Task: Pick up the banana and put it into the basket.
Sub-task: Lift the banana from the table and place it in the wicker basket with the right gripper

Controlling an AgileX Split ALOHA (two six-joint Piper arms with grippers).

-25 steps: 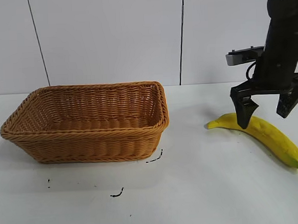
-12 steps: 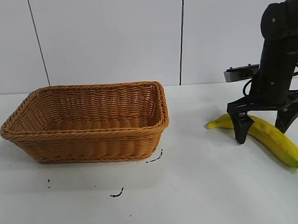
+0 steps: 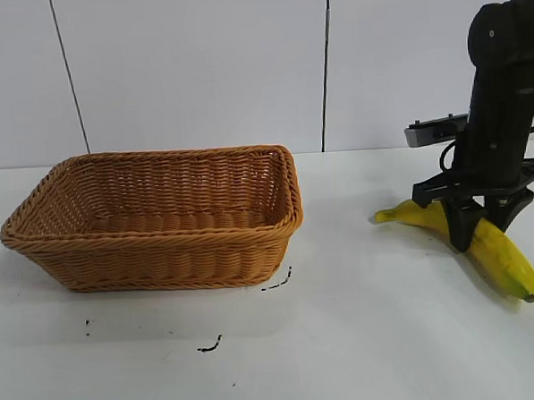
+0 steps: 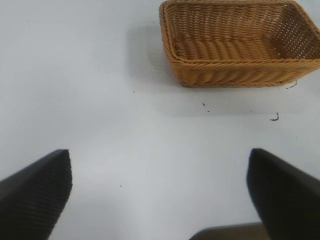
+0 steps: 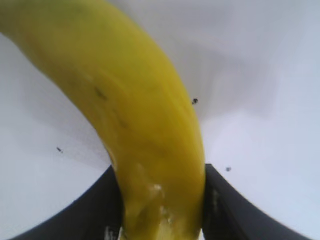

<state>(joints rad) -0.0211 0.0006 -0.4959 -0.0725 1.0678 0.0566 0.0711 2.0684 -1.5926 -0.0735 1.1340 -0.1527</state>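
Note:
The yellow banana (image 3: pixel 498 249) lies on the white table at the right. My right gripper (image 3: pixel 476 227) stands over its middle, shut on it, one black finger on each side. In the right wrist view the banana (image 5: pixel 135 115) fills the gap and both fingers (image 5: pixel 97 210) press its sides. The tan wicker basket (image 3: pixel 163 259) stands at the left of the table, apart from the banana. It also shows in the left wrist view (image 4: pixel 235 75). My left gripper (image 4: pixel 160 195) is open and empty, off beside the basket, and does not show in the exterior view.
Small black marks (image 3: pixel 210 346) dot the white table (image 3: pixel 364 338) in front of the basket. A grey panelled wall stands behind the table.
My right gripper came down over the banana with its fingers wide, then closed them on the banana's middle. The banana shifted slightly.

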